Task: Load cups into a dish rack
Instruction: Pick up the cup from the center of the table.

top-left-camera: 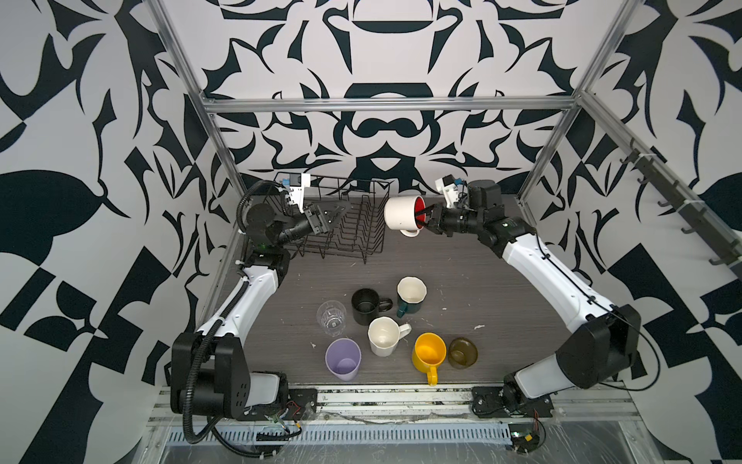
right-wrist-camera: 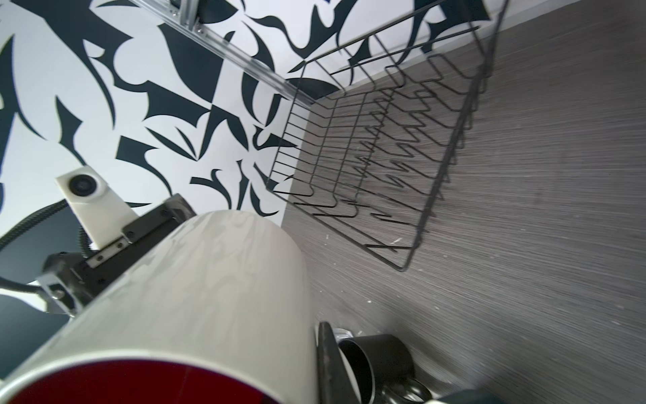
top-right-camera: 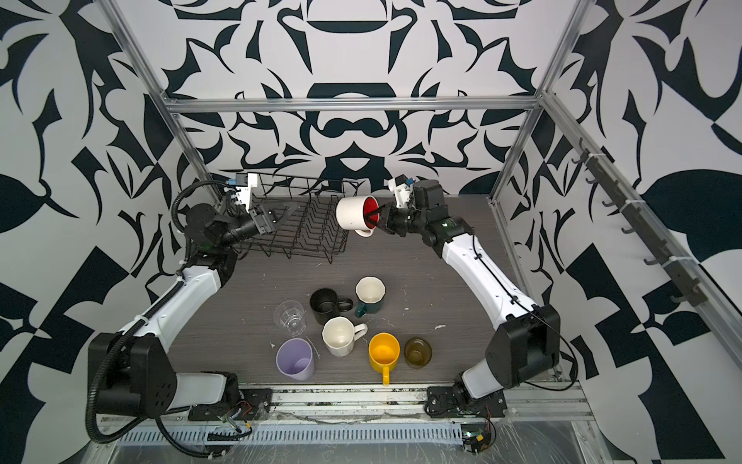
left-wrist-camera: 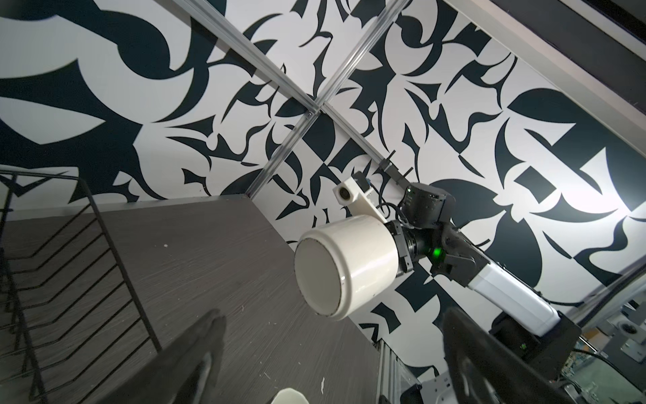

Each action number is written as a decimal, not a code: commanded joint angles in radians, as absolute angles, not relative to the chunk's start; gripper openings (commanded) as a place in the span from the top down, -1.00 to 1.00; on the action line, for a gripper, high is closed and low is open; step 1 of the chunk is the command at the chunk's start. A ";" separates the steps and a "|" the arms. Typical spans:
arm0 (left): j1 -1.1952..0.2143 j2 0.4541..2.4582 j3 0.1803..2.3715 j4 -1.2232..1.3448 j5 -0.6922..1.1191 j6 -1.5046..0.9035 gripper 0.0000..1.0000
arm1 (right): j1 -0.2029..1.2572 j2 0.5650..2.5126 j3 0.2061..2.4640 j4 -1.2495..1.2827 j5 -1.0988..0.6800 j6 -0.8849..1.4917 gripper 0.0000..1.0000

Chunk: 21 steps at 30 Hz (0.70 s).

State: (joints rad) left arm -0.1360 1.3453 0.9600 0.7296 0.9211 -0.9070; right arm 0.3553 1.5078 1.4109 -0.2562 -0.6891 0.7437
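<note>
Grey woodgrain surface (top-left-camera: 482, 281), patterned walls (top-left-camera: 381, 132). Right gripper (top-left-camera: 423, 217) clamped on red-lined white mug (top-left-camera: 397, 215); left gripper (top-left-camera: 335, 215) wide apart, empty.

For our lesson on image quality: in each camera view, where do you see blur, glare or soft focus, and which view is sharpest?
Right wrist view: the dish rack and table grain look streaked and blurred; the near red-lined mug is soft. Left wrist view: the left hand's fingers are dark and out of focus; glare brightens a patch of the wall at right. Both top views: sharpest, evenly lit.
</note>
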 commanded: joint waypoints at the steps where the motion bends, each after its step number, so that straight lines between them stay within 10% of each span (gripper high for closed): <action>1: -0.156 1.342 0.936 0.791 0.928 -0.833 -1.00 | 0.370 1.482 1.484 -0.087 -0.763 0.811 1.00; 21: -0.194 1.328 0.765 1.233 0.970 -0.683 -0.98 | 0.483 1.565 1.552 -0.054 -0.828 0.830 1.00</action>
State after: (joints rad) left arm -0.1886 1.3270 0.7731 1.0939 0.9333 -0.6903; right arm 0.4698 1.5970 1.4837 -0.1669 -0.7708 0.8223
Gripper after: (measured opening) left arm 0.993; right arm 0.107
